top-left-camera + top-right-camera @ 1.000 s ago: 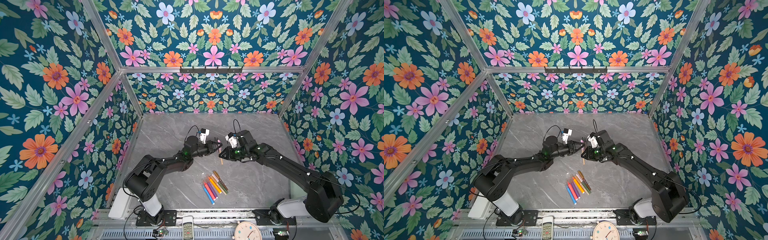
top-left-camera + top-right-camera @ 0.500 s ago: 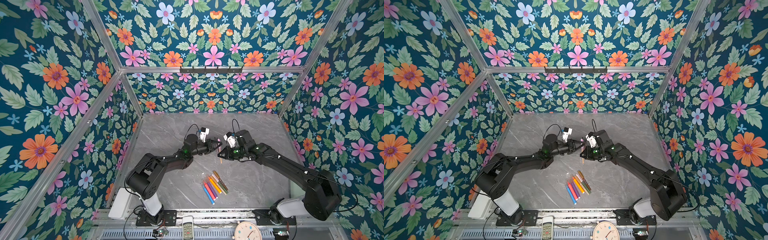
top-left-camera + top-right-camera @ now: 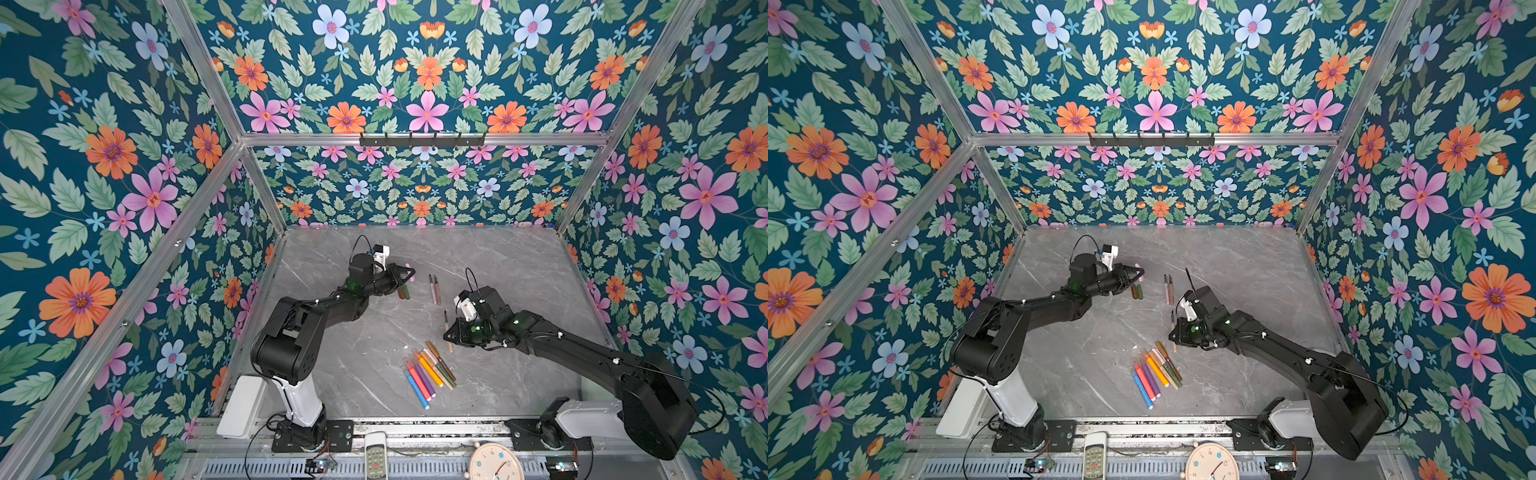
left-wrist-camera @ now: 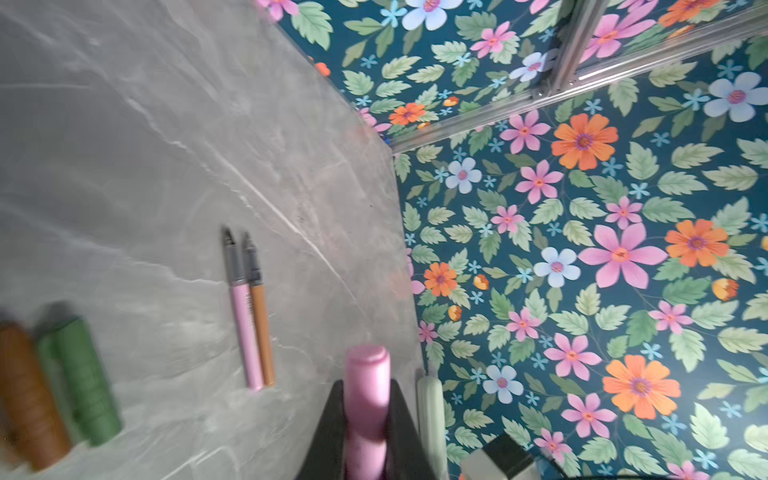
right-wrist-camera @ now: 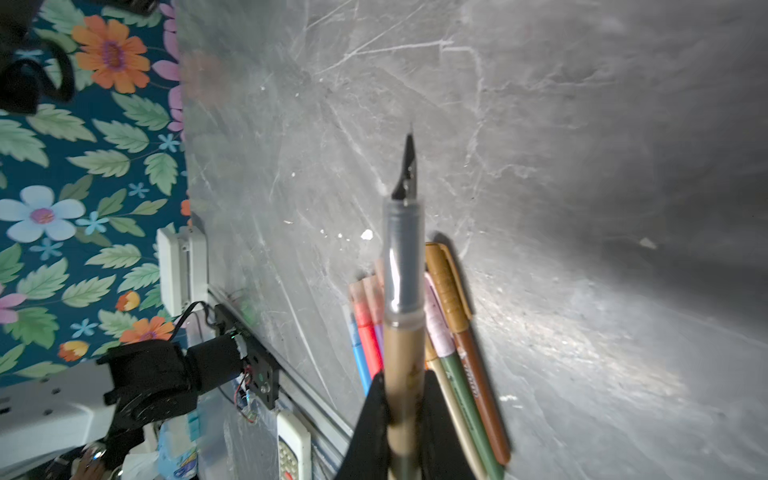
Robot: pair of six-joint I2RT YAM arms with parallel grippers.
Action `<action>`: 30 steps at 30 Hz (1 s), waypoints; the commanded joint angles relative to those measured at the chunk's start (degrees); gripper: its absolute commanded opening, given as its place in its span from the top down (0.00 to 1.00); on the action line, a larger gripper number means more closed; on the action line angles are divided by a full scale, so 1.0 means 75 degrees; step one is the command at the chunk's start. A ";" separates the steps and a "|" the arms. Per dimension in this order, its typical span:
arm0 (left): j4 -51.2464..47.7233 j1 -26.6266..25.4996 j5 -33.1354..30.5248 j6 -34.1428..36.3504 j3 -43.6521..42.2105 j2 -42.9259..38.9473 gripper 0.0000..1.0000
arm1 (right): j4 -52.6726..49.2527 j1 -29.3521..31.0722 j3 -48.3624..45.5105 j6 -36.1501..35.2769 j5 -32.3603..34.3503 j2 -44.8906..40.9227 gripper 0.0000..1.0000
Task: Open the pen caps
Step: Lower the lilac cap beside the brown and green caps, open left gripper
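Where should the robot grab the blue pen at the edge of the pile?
Grab the blue pen near its end nearest the arms' bases, coming straight down from above. It lies flat on the table, outermost in the row, with the red pen tight against one side. That end seems to poke out past the red one, so there is probably room to pinch it.

Both top views look steeply down from high over the front edge of the desk point(image 3: 498, 266), taking in its whole surface, with the pen bundle point(image 3: 430, 370) low at centre; they share nearly everything. The left wrist camera sits just behind the left fingers point(image 4: 324, 436), beyond the bundle, facing across the desk to the flowered wall point(image 4: 582, 249). The right wrist camera peers past the right fingers point(image 5: 365, 432), close over the bundle.
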 commanded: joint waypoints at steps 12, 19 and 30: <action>-0.3827 0.0345 -0.0657 0.2751 0.0895 0.0627 1.00 | -0.0564 -0.0192 0.0100 -0.0416 0.1266 0.0586 1.00; -0.4680 0.0390 -0.1095 0.3463 0.1336 0.1044 1.00 | 0.0050 -0.0457 -0.0323 -0.0298 0.0869 0.0706 1.00; -0.4552 0.0453 -0.0866 0.3443 0.1645 0.1481 0.77 | 0.0345 -0.0755 -0.0640 -0.0181 0.0626 0.0518 1.00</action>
